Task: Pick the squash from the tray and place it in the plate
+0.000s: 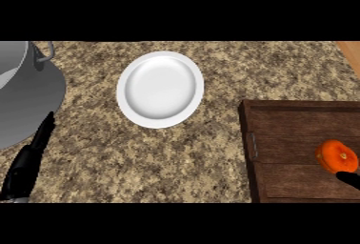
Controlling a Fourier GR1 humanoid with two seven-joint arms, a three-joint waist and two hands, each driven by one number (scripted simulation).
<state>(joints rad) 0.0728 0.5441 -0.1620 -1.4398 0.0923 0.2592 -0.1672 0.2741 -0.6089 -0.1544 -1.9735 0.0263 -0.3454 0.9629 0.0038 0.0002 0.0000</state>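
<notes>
Now, right hand [349,179]: only a small black bit of it shows at the lower right edge of the frame, over the tray. I cannot tell if it is open or closed.
Squash [337,156]: round and orange. It lies on the tray at the right edge of the frame, just above the black bit of the right hand. I cannot tell if the two touch.
Tray [295,125]: dark brown wood with a raised rim. It fills the lower right of the frame. A small grey handle [254,145] sits on its left side.
Plate [160,89]: white and round, flat on the counter in the upper middle of the frame. It is up and to the left of the tray, well apart from the squash.
Left hand [26,164]: black, at the lower left edge of the frame. It is open, and its straight fingers point up.
Pot [28,90]: big and grey, at the upper left edge, partly cut off. The top of the left hand is just beside its rim.
Counter [141,157]: speckled brown and tan stone under everything.
</notes>
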